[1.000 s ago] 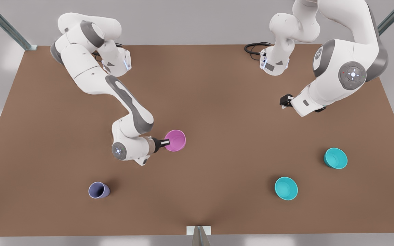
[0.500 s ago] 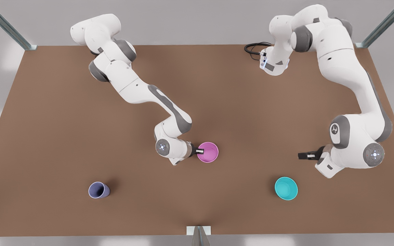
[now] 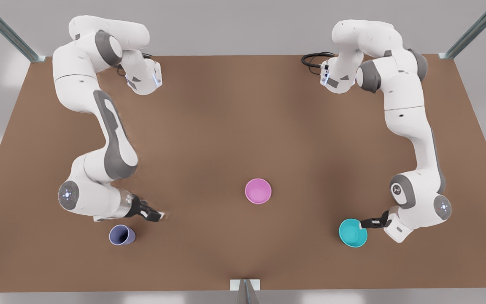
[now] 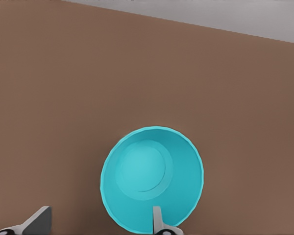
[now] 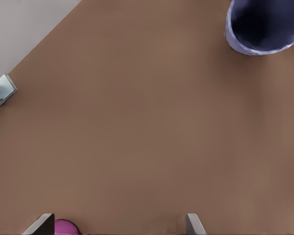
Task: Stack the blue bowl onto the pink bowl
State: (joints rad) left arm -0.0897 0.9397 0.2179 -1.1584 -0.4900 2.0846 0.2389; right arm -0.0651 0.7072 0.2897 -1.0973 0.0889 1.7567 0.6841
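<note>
Bowls sit apart on a brown table (image 3: 243, 126) as two white Franka arms work at opposite ends; the pink bowl (image 3: 258, 191) stands upright and alone near the table's middle, touched by neither arm; the blue bowl (image 3: 352, 232) rests upright toward the front view's right, mouth up. The left gripper (image 3: 369, 223) reaches that bowl's rim from the front view's right; in the left wrist view its fingers are spread, one fingertip (image 4: 158, 223) lying over the near rim of the blue bowl (image 4: 152, 178) and the other well off to the side above bare table, so the rim sits between them without being pinched, though contact at the rim is hard to judge from these angles. The right gripper (image 3: 155, 215) hangs low over the table at the front view's left, just beside a lavender-grey cup (image 3: 121, 234); its fingers are parted and hold nothing; the right wrist view shows the cup's (image 5: 264, 24) dark mouth and a sliver of the pink bowl (image 5: 64, 227). No readable writing or brand marks appear on the bowls, the cup or the table.
</note>
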